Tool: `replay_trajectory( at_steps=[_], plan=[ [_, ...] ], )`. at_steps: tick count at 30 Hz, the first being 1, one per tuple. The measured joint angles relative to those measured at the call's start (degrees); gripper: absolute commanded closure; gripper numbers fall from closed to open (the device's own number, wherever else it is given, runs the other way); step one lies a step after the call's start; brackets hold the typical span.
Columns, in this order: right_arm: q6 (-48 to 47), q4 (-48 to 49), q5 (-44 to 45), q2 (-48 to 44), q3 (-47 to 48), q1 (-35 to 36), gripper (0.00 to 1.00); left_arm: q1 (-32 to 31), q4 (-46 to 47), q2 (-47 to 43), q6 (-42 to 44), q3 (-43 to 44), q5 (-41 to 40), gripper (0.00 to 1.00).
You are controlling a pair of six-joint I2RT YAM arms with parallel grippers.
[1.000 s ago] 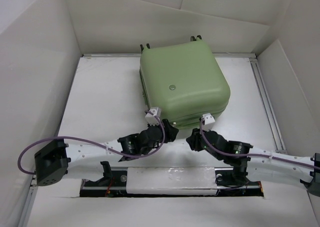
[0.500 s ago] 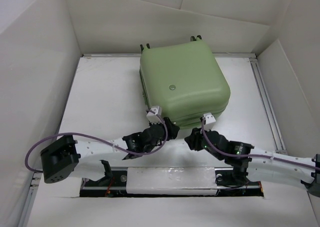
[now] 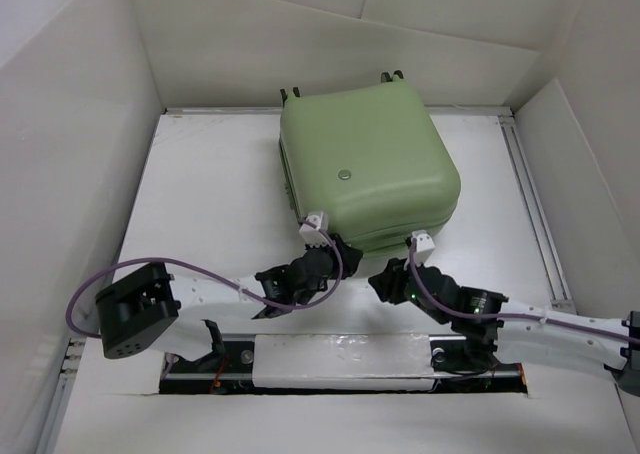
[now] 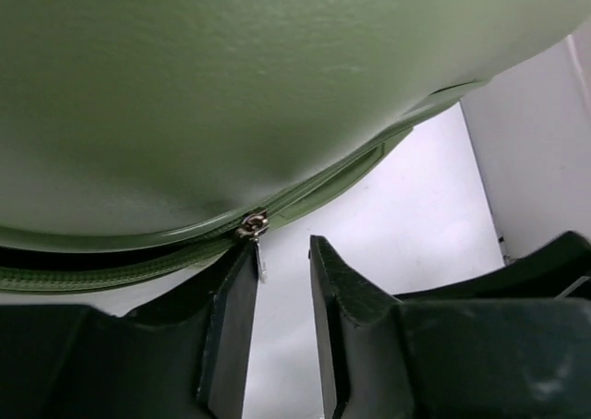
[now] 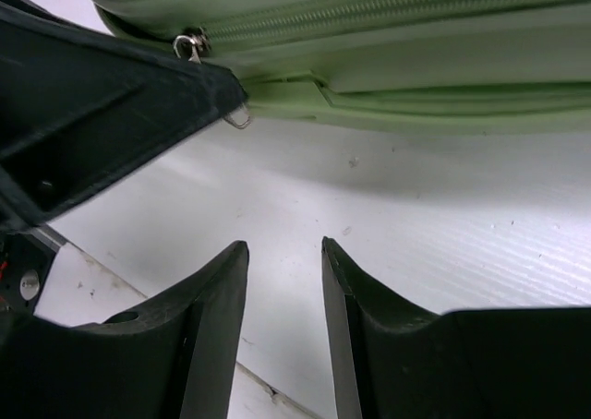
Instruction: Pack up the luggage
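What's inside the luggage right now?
No contents show. The luggage lies flat with its lid down. The left wrist view shows only a dark slit along the seam, left of the zipper slider. The green shell covers everything else.

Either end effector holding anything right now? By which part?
Nothing looks clamped. The left end effector has its jaws apart around the zipper pull of the luggage, which hangs beside one finger. The right end effector is open, nothing between its jaws.
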Motion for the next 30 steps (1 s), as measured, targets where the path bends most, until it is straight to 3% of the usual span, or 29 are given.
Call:
replay_trajectory(
  at_steps=[2,4,5,10,19,30],
  plan=[
    [0.5,0.9,-0.4,0.0,-1.2,0.0,0.57,-0.1,2.0,0.0,0.0,-0.5,-0.2,0.82],
    [1.0,1.4,-0.6,-0.3,-2.3,0.0,0.57,0.0,3.4,0.0,-0.1,-0.9,-0.4,0.95],
    [1.3,1.6,-0.7,-0.3,-2.7,0.0,0.5,0.0,3.7,0.0,0.0,-1.0,-0.6,1.0],
    [3.1,2.2,0.0,-0.7,-3.7,0.0,0.3,0.0,4.1,0.5,0.3,-1.6,-1.8,1.0],
    [6.5,2.7,4.8,1.9,-3.3,-1.9,0.24,0.9,9.3,0.2,-0.1,-4.9,-0.2,1.0],
    [11.0,1.9,8.9,6.5,0.2,-9.6,0.19,1.3,12.1,-5.4,-1.1,-10.3,1.1,1.0]
  ],
)
